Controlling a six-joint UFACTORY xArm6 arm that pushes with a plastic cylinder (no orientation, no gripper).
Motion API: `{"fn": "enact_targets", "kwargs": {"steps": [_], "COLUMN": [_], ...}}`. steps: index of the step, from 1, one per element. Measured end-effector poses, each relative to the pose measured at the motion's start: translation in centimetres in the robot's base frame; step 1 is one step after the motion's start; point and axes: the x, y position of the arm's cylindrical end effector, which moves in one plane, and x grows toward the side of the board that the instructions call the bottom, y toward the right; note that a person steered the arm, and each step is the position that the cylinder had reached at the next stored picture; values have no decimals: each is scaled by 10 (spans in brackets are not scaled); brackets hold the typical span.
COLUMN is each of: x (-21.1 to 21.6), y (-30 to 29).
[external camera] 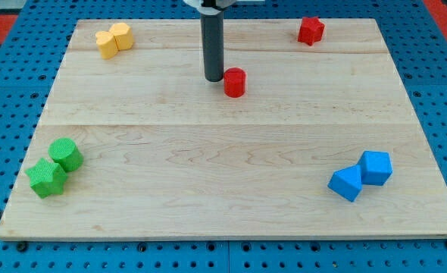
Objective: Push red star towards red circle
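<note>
The red star [311, 30] sits near the view's top right of the wooden board [223, 174]. The red circle [235, 82] stands near the top centre of the board, well to the left of and below the star. My tip [213, 79] rests on the board just left of the red circle, close to it, and far to the left of the red star. The dark rod rises straight up from the tip to the view's top edge.
Two yellow blocks [114, 39] touch each other at the top left. A green circle [66, 154] and a green star [47, 178] sit together at the bottom left. Two blue blocks [361, 175] sit together at the bottom right.
</note>
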Motion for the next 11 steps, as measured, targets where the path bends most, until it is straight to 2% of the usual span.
{"fn": "enact_targets", "kwargs": {"steps": [1,2,3,4,5,6,7,8,9,11], "x": [-21,-21,-21,-14,-15,-44,-113,-141,-131,-65], "y": [4,4,35,79,162,255,265,223,169,121]}}
